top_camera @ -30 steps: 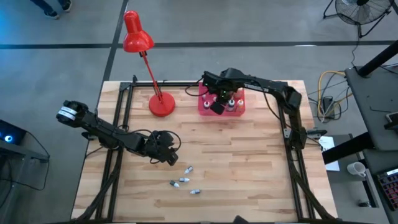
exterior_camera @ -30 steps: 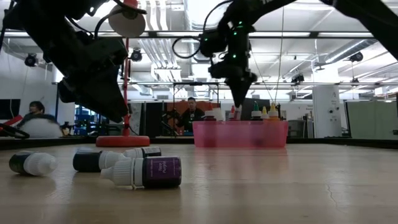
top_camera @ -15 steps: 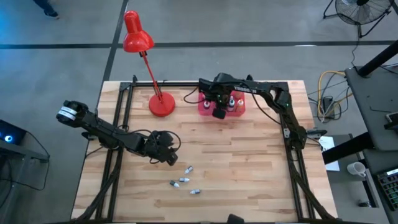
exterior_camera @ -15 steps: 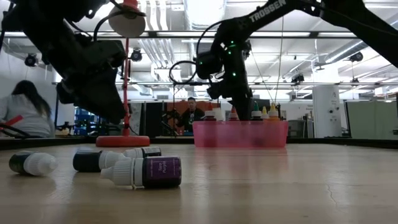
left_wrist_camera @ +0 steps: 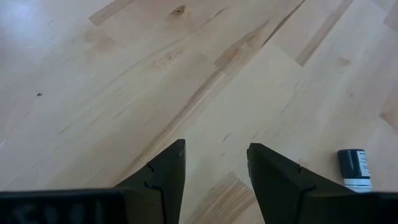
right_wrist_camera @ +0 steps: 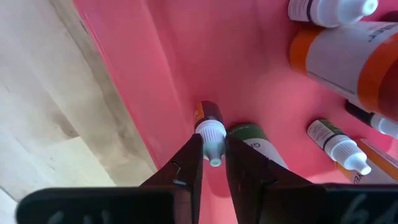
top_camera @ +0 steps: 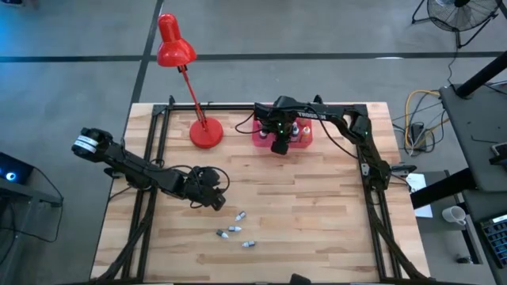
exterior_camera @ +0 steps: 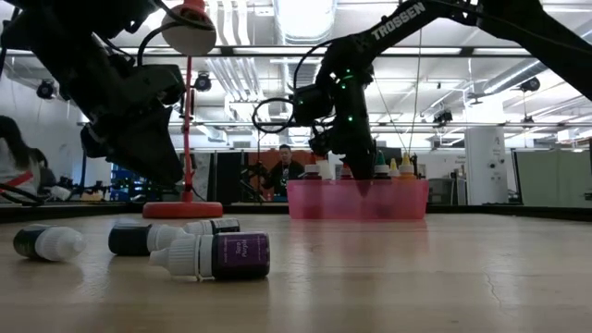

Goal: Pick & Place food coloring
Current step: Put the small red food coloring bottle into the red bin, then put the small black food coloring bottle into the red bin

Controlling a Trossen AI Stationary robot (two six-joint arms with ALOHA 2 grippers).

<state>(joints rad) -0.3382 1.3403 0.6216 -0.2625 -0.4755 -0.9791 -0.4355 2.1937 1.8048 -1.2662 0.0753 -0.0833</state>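
The right gripper [top_camera: 279,146] is lowered into the pink tray [top_camera: 306,142] at the far side of the table [top_camera: 317,214]. In the right wrist view, the white cap of a small dark bottle [right_wrist_camera: 209,122] is framed between the two fingers, which are set narrowly about it; whether the cap is truly pinched or merely flanked cannot be told for certain. Around it in the tray, other food coloring is seen: a green-labelled bottle [right_wrist_camera: 255,140], a large orange bottle [right_wrist_camera: 348,57] and several small white-capped ones. The left gripper [top_camera: 212,195] is held low over bare wood near the table's middle, its fingers parted with nothing between them. Just beside it, four small bottles [top_camera: 235,230] are left lying on the table, one of them purple-labelled [exterior_camera: 215,255].
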